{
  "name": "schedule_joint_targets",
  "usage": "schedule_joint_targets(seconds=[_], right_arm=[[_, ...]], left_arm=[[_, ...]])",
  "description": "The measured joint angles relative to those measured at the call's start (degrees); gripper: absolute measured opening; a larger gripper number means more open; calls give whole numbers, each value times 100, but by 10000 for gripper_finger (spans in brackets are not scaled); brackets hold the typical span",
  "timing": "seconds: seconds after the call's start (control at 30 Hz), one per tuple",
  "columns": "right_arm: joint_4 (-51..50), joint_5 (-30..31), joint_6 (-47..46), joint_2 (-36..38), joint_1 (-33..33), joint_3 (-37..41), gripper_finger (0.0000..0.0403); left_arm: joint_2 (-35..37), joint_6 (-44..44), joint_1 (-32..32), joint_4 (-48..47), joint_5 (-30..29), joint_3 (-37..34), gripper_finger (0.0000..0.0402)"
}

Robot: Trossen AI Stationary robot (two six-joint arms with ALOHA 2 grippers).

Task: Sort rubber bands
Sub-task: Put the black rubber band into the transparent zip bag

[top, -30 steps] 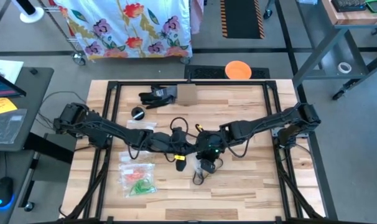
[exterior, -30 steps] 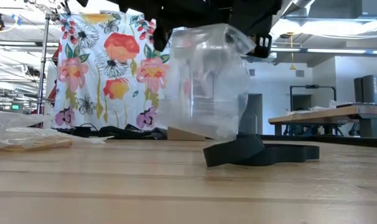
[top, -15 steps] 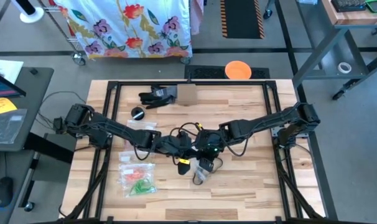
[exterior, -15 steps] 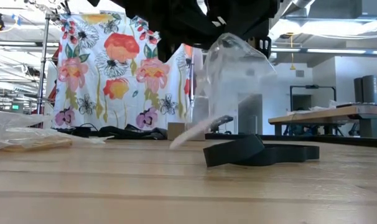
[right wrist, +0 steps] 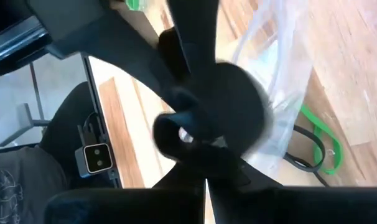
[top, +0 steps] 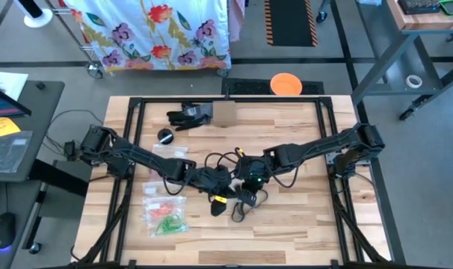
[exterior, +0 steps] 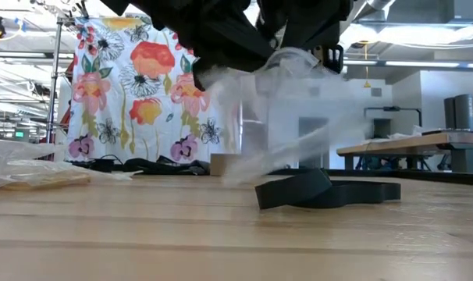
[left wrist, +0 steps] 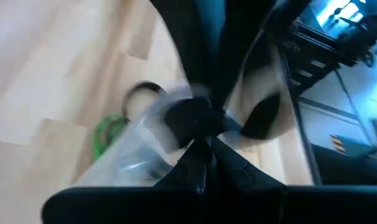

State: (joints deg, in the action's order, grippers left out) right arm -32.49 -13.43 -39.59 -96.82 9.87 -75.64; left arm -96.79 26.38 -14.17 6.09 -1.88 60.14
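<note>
Behind the wooden table (top: 286, 232), at the top of the high view, a flowered cloth (top: 155, 30) is hanging on a rack, and an orange disc (top: 285, 84) is lying on the floor mat at the table's far edge. On the table, in the upper middle of the frame, a black glove (top: 188, 114) and a small cardboard box (top: 224, 114) are lying side by side, with a small black round thing (top: 166, 136) a little below and left of the glove.

Both arms are reaching to the middle of the table, where a black rubber band is lying. The left gripper (top: 218, 196) and the right gripper (top: 247, 187) are meeting there, very near each other. Both are having their fingers pressed together, and each is pinching a clear bag (exterior: 275, 117) that is hanging between them above the table. In the low view this bag is showing in the upper middle, blurred, over a flat black rubber band on the wood.

In the wrist views green rubber bands (right wrist: 319, 146) are lying on the wood just beside the bag. More rubber bands (top: 167, 215), red and green, are lying inside other clear bags in the lower left part of the table in the high view, well apart from the grippers.
</note>
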Motion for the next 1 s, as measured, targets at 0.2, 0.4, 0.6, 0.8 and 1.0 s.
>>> schedule_joint_targets(seconds=[0.2, 0.4, 0.6, 0.8, 1.0], right_arm=[[10, 34, -41, 0, -31, -2, 0], [14, 31, -90, 0, -31, -2, 0], [79, 24, -90, 0, -27, -4, 0], [102, -8, -66, 11, 25, -9, 0], [86, -17, -47, 11, 22, -9, 0]], left_arm=[[0, 160, 15, -309, 98, 0, 0], [0, 442, 111, -575, -285, 0, 0], [-2, 419, 145, -519, -440, 154, 0], [-2, 176, 168, -634, -409, 364, 0], [-2, 29, 220, -728, -426, 369, 0]])
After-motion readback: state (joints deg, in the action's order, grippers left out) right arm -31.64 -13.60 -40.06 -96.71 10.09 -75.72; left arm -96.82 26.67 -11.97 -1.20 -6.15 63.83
